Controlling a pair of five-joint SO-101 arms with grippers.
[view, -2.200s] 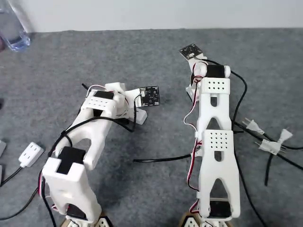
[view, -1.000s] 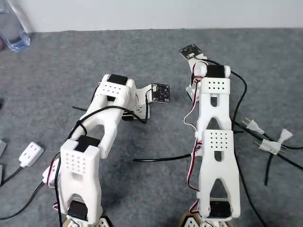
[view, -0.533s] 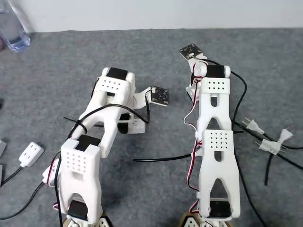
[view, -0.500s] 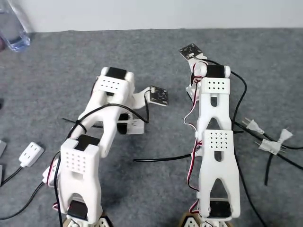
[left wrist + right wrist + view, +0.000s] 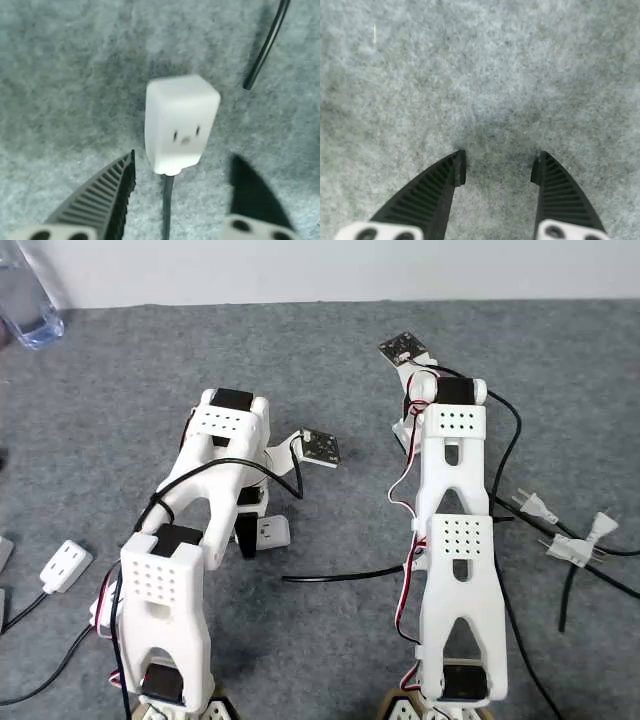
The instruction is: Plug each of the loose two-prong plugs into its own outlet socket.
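A white outlet socket [image 5: 182, 122] lies on the grey carpet, its two slots facing up and its black cord running back toward the camera. My left gripper [image 5: 182, 172] is open, one finger on each side of the cord just behind the socket. From above, that socket [image 5: 272, 530] sits at the left arm's tip. A second white socket [image 5: 65, 565] lies at the far left. Two loose two-prong plugs [image 5: 535, 505] [image 5: 580, 545] lie on the right, beside the right arm [image 5: 455, 530]. My right gripper [image 5: 500, 167] is open over bare carpet.
A black cable [image 5: 340, 575] runs across the carpet between the two arms, its end showing in the left wrist view [image 5: 265, 45]. More black cords trail off at the right edge. A clear bottle [image 5: 25, 300] stands at the back left by the wall.
The left arm has swung and drawn its gripper back toward its base, and the white socket and its cord came with it. The right arm has not moved.
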